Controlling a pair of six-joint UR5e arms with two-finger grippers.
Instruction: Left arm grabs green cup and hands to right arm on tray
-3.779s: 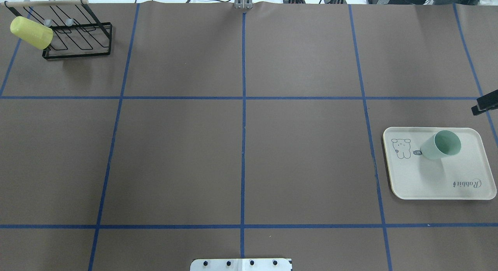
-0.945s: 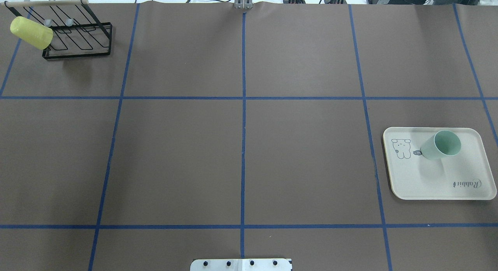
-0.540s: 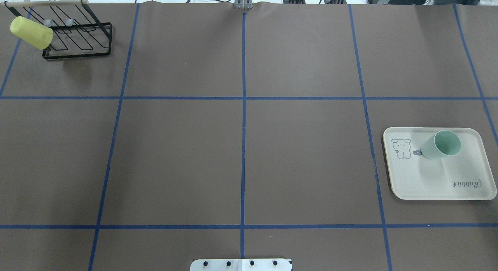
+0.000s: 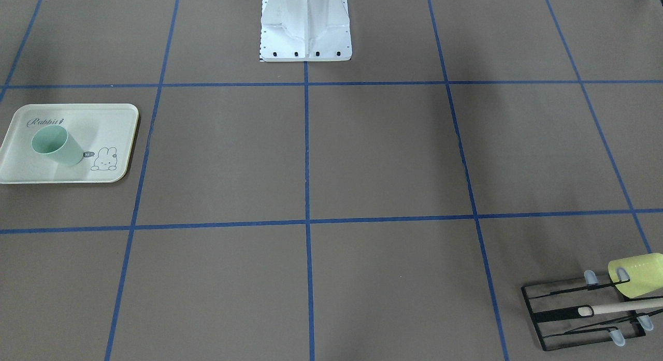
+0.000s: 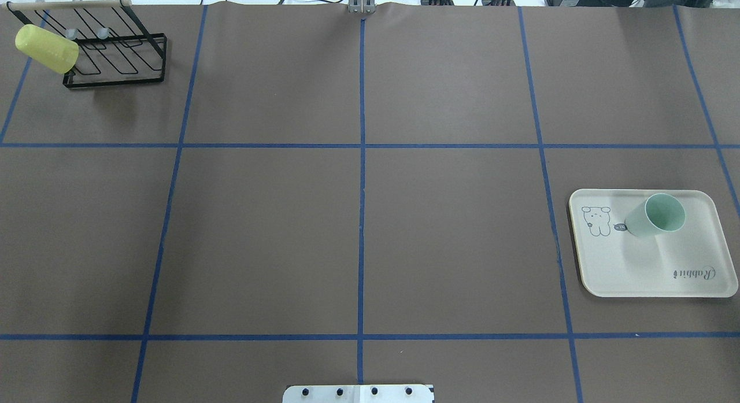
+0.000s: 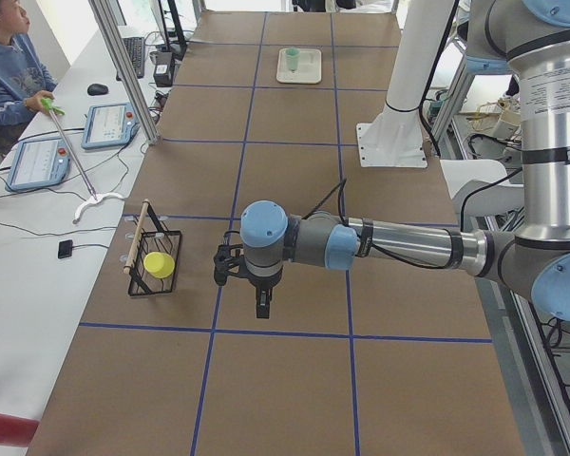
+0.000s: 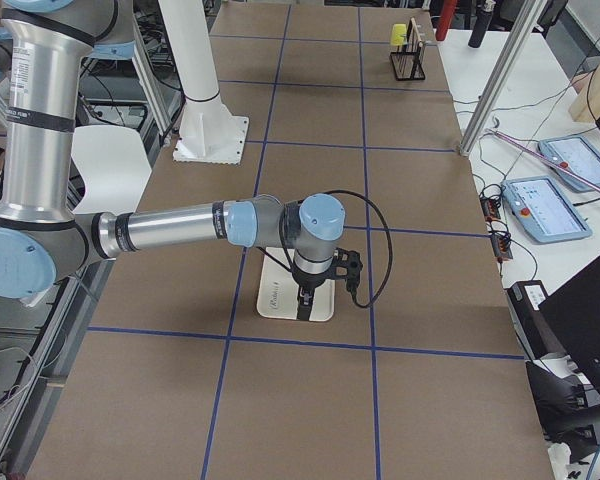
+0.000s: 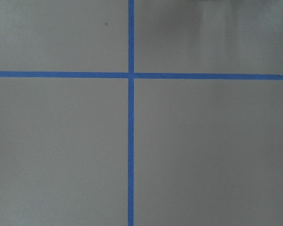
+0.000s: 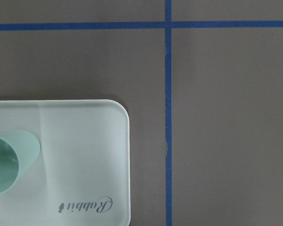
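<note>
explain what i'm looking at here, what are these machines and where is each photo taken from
Two robot arms work at a brown table taped into blue squares; each ends in a two-finger gripper. Two pictures look down from above, two from the table's ends, two from cameras on the wrists. A green cup stands on a cream tray; a yellow cup sits on a black wire rack. The left gripper hovers over bare table, the right gripper over the tray. Neither seems to hold anything; open or shut cannot be told.

The cup stands on the tray (the rack well apart, opposite corner).
</note>
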